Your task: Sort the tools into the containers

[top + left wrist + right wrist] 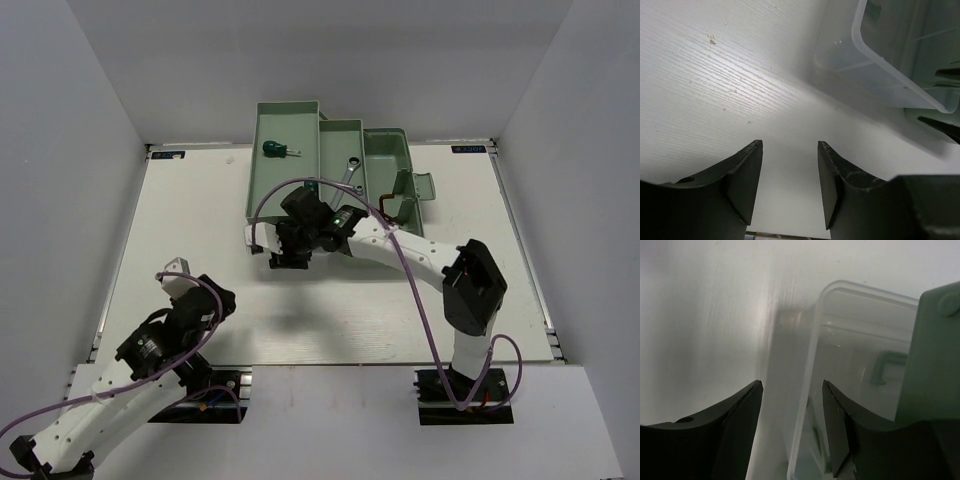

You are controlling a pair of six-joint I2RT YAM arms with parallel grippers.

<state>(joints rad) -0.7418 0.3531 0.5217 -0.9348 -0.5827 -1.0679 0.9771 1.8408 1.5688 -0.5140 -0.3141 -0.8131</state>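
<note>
left gripper (790, 145) parted, right gripper (790, 385) parted

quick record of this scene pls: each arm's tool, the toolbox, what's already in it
left tool: open, empty, over bare table
right tool: open, at the translucent lid; lid rim lines up with the gap, contact unclear
toolbox: open, trays folded out, far side of table
left tray: green screwdriver
middle tray: silver wrench
</note>
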